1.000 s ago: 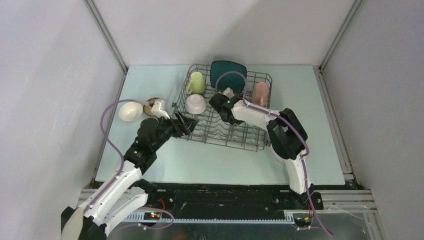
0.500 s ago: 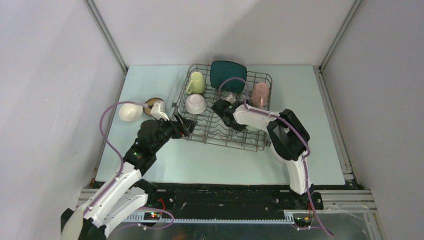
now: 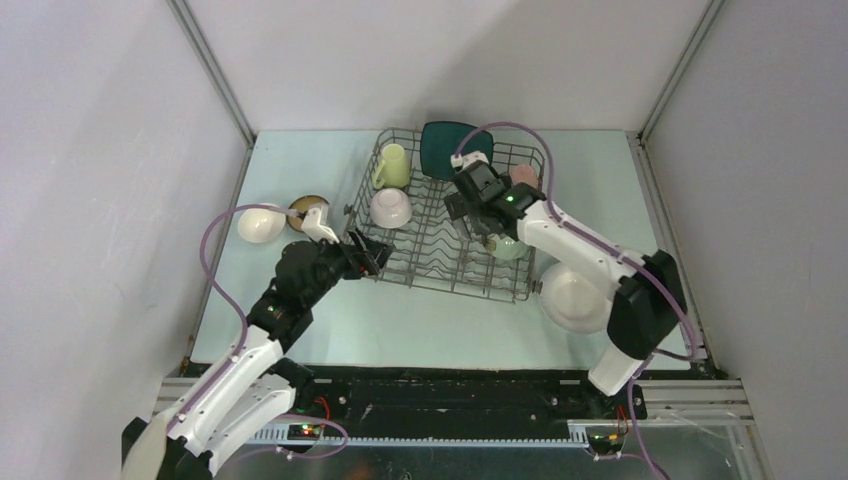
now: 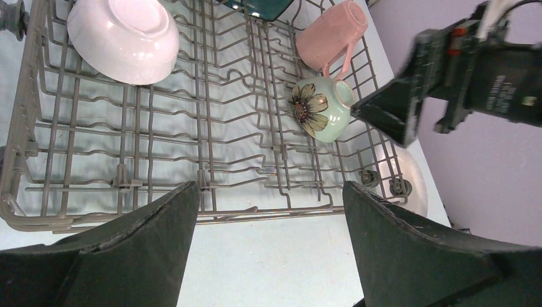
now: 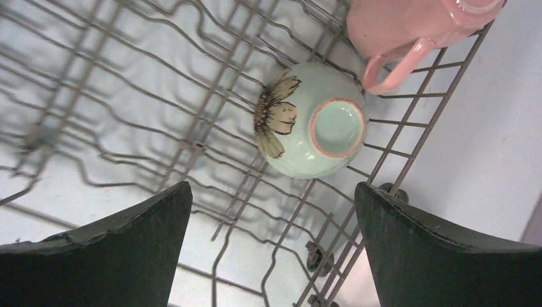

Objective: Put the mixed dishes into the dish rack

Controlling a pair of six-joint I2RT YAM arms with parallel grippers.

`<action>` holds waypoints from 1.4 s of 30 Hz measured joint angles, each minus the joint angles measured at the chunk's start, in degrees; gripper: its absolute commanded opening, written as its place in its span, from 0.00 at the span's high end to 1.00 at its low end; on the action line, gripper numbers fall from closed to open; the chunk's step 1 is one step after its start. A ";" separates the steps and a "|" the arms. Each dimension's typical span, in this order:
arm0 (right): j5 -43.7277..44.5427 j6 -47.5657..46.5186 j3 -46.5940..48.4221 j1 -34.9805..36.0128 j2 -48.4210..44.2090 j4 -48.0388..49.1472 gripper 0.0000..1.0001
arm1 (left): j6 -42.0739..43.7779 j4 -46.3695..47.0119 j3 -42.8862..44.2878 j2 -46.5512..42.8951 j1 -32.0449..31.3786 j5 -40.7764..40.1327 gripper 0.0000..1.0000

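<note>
The dish rack (image 3: pixel 440 272) holds a yellow-green mug (image 3: pixel 392 165), a white bowl (image 3: pixel 391 208), a teal square plate (image 3: pixel 448 148), a pink cup (image 3: pixel 522 177) and a pale green flowered bowl (image 3: pixel 508 246). That bowl (image 5: pixel 313 121) lies upside down on the wires beside the pink cup (image 5: pixel 409 25). My right gripper (image 5: pixel 271 204) hovers open above it, holding nothing. My left gripper (image 4: pixel 268 211) is open and empty at the rack's near-left corner (image 4: pixel 204 214). On the table are a white round plate (image 3: pixel 573 297), a white bowl (image 3: pixel 259 222) and a dark brown bowl (image 3: pixel 305 205).
The rack sits skewed on the pale table, its near-right corner by the white plate. The two loose bowls lie left of the rack, just behind my left arm (image 3: pixel 300 275). Grey walls close in the table on three sides.
My right gripper opened, left the pale green bowl in the rack and rose toward the rack's far right. Its arm swung right, uncovering the white plate. The left arm barely moved.
</note>
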 measured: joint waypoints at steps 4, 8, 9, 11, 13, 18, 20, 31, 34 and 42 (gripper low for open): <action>-4.13 1.14 -1.46 -0.33 -6.08 1.55 0.01 | 0.02 0.00 0.00 -0.59 -0.07 0.04 0.12; -7.82 3.32 -5.09 -1.57 -13.73 3.19 0.00 | 0.07 0.00 0.00 -1.05 -0.50 0.20 0.12; -8.55 3.96 -6.10 -2.29 -15.76 3.52 0.01 | 0.07 0.00 0.00 -1.22 -0.70 0.15 0.12; -9.84 5.55 -8.85 -4.55 -20.65 4.24 0.01 | 0.11 -0.02 0.00 -1.81 -1.16 -0.07 0.12; -10.62 7.04 -11.43 -6.91 -25.22 4.42 0.01 | 0.15 -0.02 0.00 -2.69 -1.53 -0.26 0.12; -12.94 12.15 -18.93 -16.90 -38.23 3.74 0.00 | 0.90 -0.04 0.00 -4.50 -2.21 -0.98 0.12; -14.38 14.40 -22.49 -23.28 -42.80 2.86 0.00 | 1.20 -0.07 0.00 -5.20 -2.29 -0.98 0.12; -13.86 29.51 -38.71 -47.06 -55.49 -8.72 0.27 | 1.62 0.22 -2.78 -7.15 -3.04 0.92 0.11; -12.90 32.02 -42.16 -47.56 -55.78 -9.97 0.30 | 1.64 -0.07 -3.13 -6.80 -3.10 1.62 0.11; -12.98 37.09 -45.81 -47.25 -52.24 -10.67 0.01 | 2.03 0.87 -3.76 -6.03 -3.23 2.49 0.11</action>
